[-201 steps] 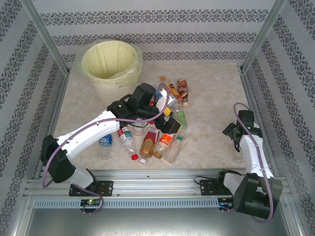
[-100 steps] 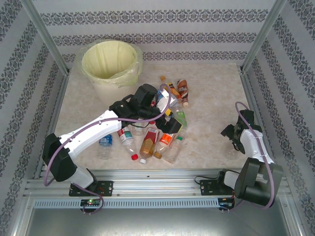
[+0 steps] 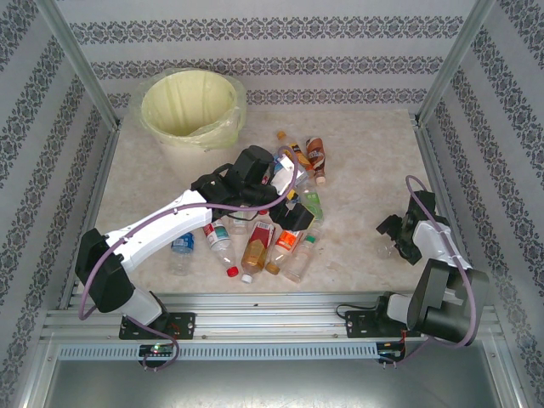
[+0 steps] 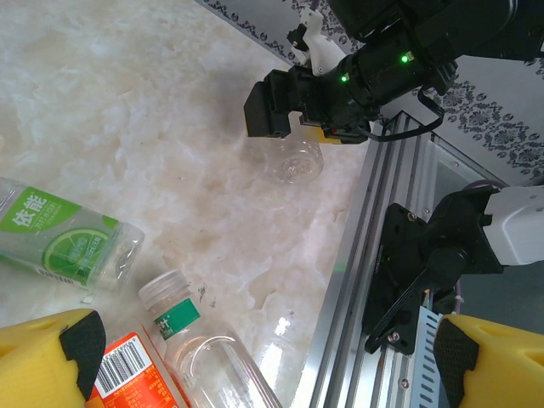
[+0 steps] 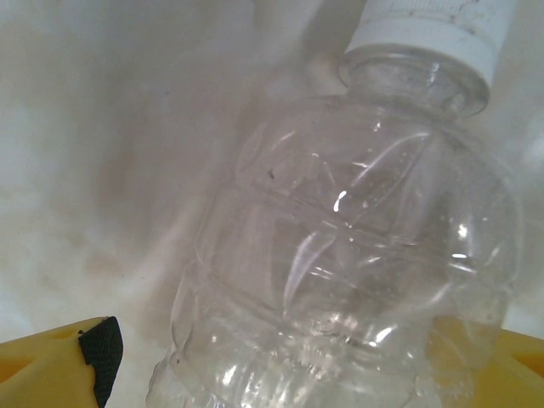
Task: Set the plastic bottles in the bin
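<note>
Overhead: clear plastic bottles with coloured labels [image 3: 255, 242] heaped centre; large round white bin with yellow-green liner [image 3: 187, 102] far left, well apart. Left arm stretched over heap, left gripper [image 3: 293, 204] angled down for next pick. Right arm folded back, right gripper [image 3: 395, 238] low.
Left wrist: yellow pads [image 4: 42, 348] spread wide, nothing held.
Right wrist: clear white-capped plastic bottle [image 5: 340, 255] lies between jaws, one pad [image 5: 42, 361] apart from it; judged unclamped, set for pickup.

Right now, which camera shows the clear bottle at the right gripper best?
Right wrist: the clear bottle is close up, white cap and ribs plain. Left wrist shows it small under the right gripper; from the top that gripper mostly hides it.
</note>
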Tool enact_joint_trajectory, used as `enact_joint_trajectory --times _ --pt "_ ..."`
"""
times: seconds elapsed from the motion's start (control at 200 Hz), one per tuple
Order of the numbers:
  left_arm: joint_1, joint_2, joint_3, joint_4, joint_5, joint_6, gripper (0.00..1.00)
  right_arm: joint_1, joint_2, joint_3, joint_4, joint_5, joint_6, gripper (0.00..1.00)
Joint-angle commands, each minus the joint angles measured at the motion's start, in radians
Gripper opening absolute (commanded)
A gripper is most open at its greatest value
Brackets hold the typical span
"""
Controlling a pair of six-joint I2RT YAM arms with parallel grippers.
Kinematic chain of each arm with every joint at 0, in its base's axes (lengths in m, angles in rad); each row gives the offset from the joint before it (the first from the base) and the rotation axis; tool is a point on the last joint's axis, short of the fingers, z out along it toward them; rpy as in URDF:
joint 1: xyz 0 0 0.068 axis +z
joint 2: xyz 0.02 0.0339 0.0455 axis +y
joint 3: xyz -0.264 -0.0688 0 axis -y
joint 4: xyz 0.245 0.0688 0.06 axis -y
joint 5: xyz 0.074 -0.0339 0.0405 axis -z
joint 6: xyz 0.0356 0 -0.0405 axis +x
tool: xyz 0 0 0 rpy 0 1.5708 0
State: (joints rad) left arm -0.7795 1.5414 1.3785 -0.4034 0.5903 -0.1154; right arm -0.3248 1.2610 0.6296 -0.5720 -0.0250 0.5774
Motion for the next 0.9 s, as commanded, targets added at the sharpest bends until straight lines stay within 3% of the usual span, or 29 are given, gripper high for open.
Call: enact_joint_trajectory --times 0.0,0.385,0.894 --pt "-0.012 0.006 0.010 -0.003 -0.008 0.018 1.00 0.006 0.019 -0.015 0.033 -0.023 0.021 0.92" --pt "-0.012 0.017 0.011 -0.011 -0.008 0.023 1.00 -0.009 0.063 -0.008 0.053 0.028 0.046 0.96" --pt "-0.014 0.022 0.014 -0.015 -0.007 0.023 1.00 -0.139 0.147 0.041 0.096 -0.079 0.024 0.98"
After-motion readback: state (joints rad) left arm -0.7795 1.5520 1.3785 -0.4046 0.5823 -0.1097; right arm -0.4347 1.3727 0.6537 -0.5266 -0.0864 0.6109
